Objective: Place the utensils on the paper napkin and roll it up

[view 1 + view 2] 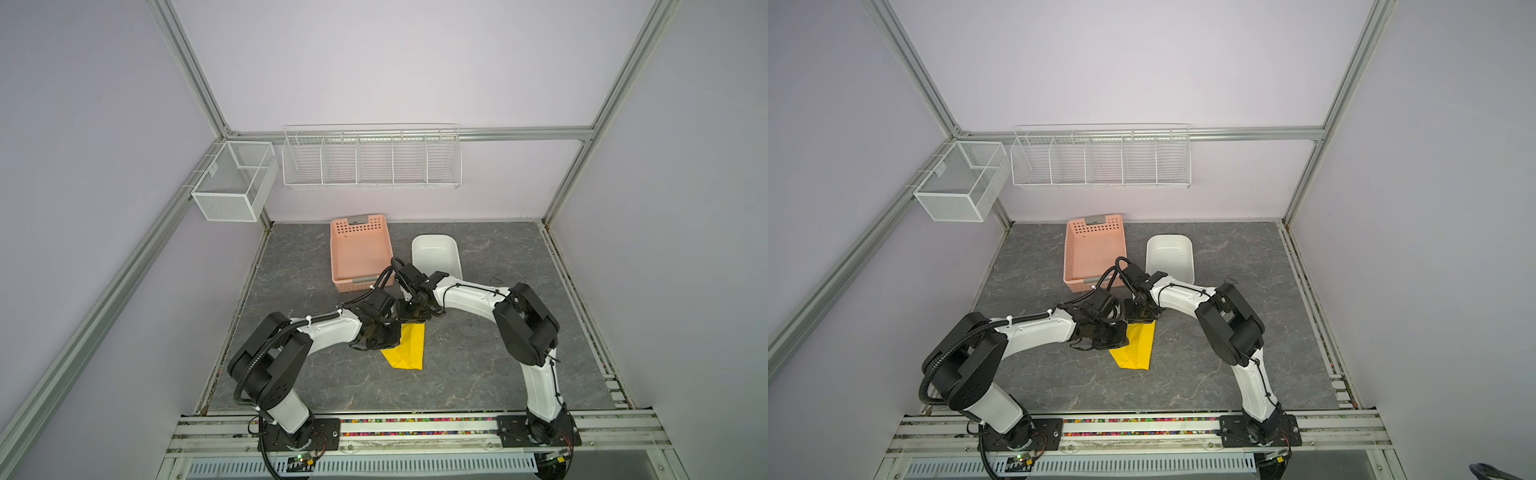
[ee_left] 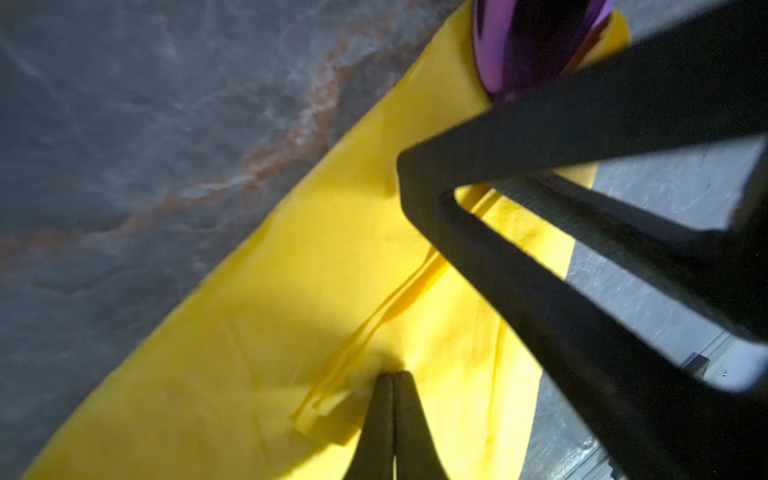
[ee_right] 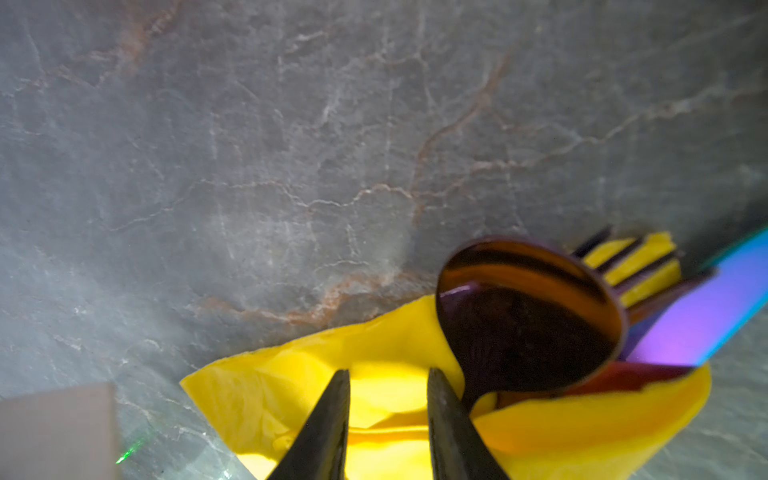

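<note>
Grey marbled tabletop (image 1: pixel 457 374) is partly covered by the paper napkin (image 1: pixel 409 347), folded around the utensils (image 3: pixel 540 316). It is pinned by the left gripper (image 2: pixel 392 380), jaws pressed together, probably against unfolding; the right gripper (image 3: pixel 388 376) is held over it, jaws spread.

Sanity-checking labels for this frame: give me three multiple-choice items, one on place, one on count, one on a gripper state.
1. The utensils' heads are: A hidden inside the roll; B poking out of the paper napkin's end; C lying away from it.
2. Heads showing in the right wrist view: A one; B two; C three.
3. The left gripper is: A wide open; B shut; C gripping a handle.
Key: B, the heads stick past the yellow edge; C, spoon, fork and knife; B, its jaws are pressed together.
</note>
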Controlling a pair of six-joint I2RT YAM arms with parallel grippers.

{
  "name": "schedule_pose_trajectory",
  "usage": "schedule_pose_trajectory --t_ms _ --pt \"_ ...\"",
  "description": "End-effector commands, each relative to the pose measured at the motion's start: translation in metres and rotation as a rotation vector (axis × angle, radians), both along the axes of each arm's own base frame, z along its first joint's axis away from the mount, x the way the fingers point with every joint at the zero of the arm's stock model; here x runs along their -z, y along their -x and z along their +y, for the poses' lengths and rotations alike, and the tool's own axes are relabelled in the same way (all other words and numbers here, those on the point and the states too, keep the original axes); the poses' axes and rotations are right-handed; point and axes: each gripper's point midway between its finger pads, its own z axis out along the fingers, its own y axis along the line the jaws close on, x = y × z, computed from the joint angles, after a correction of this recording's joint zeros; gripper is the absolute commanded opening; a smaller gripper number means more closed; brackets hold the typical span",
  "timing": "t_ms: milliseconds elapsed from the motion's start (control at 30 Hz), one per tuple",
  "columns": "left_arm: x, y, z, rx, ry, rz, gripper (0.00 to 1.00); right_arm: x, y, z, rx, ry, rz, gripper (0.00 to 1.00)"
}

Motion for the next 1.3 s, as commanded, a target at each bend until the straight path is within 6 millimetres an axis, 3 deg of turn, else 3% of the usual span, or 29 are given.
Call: schedule_pose_trajectory --t_ms 0,200,333,467,567,1267 --pt "0.015 0.01 0.012 -0.002 -0.061 0.041 0.0 -0.026 -0.003 -0.002 -0.001 -0.018 -0.036 0.36" --pt "0.014 0.01 0.014 -0.007 -0.068 0.037 0.0 -0.055 0.005 -0.001 -0.004 -0.08 -0.051 0.34" --pt "0.012 0.009 0.014 -0.012 -0.064 0.031 0.0 -0.063 0.022 -0.003 0.006 -0.133 -0.014 0.25" --pt "0.012 0.009 0.014 -0.016 -0.063 0.031 0.0 -0.047 0.042 -0.01 0.004 -0.121 0.063 0.13" --pt "0.013 0.009 0.014 -0.015 -0.06 0.032 0.0 -0.031 0.052 -0.01 0.003 -0.11 0.096 0.1" --pt "0.012 0.012 0.017 -0.019 -0.064 0.031 0.0 0.015 0.06 -0.014 0.0 -0.012 0.149 0.11"
